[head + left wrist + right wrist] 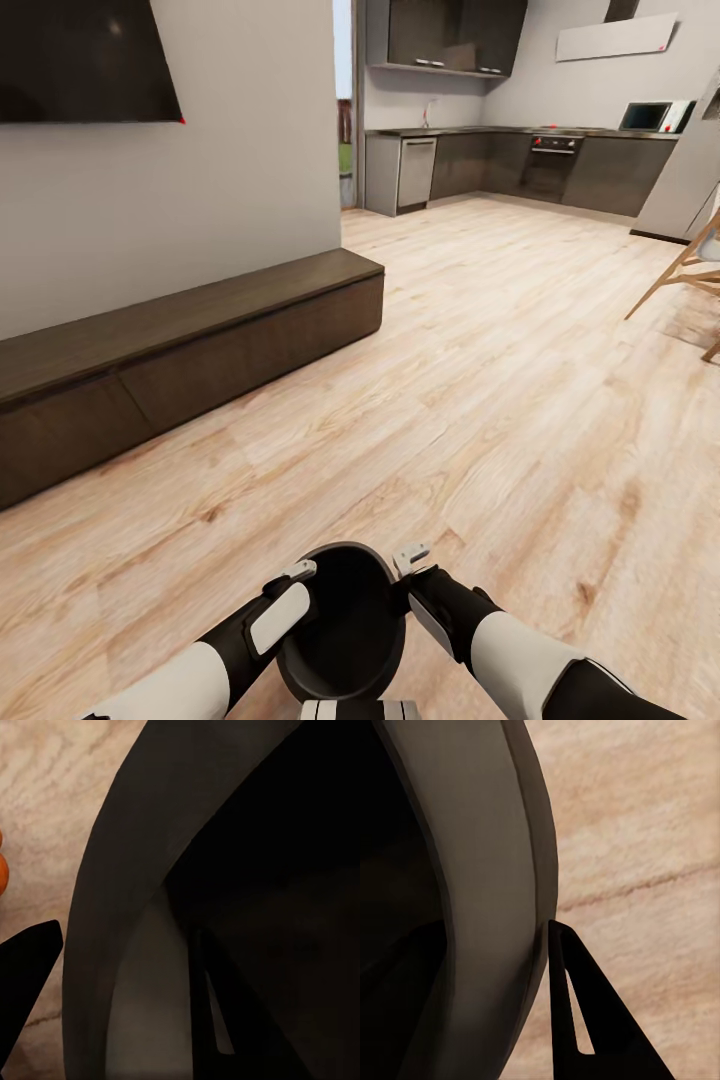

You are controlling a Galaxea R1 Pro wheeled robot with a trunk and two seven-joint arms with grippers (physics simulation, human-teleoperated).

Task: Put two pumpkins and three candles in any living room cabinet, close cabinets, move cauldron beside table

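Observation:
I hold the black cauldron (345, 625) low in front of me, over the wood floor. My left gripper (300, 573) is shut on the cauldron's rim (112, 915), one finger (26, 975) outside the wall and one inside. My right gripper (410, 558) grips the opposite rim (510, 870), its outer finger (577, 1020) against the wall. An orange sliver of a pumpkin (2, 870) lies on the floor at the edge of the left wrist view. The long dark-brown cabinet (200, 335) runs along the wall to my left, its fronts closed. The candles are out of view.
A dark TV (85, 60) hangs on the wall above the cabinet. Light wood floor (480, 380) stretches ahead to a kitchen (520, 160) with dark units. A wooden chair's legs (685, 270) stand at the right edge.

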